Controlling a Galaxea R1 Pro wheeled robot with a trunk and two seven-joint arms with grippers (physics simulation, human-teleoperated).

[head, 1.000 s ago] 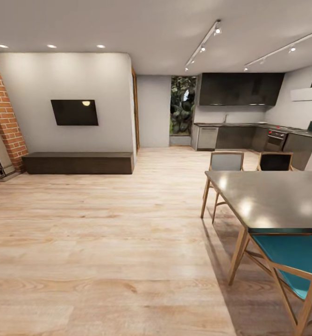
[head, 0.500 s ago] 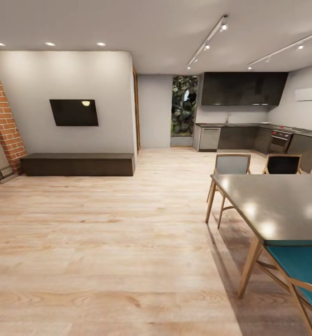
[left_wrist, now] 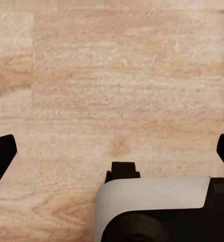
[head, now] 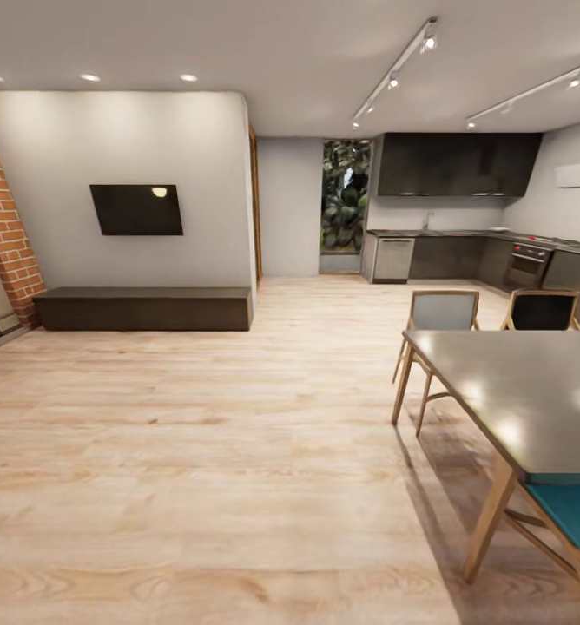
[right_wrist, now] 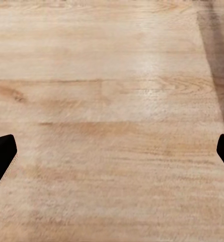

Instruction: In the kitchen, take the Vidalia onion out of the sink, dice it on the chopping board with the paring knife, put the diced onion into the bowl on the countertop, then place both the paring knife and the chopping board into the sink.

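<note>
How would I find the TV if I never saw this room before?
Look at the big pale wall on the left side of the room, next to the red brick column. The TV is the flat black rectangle hanging on that wall, above a long low dark bench. Nothing else hangs on that wall.

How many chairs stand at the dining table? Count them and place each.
3: a grey-backed chair and a black-backed chair at the dining table's far end, and a teal-seated chair at its near side. More may sit beyond the picture's edge.
</note>
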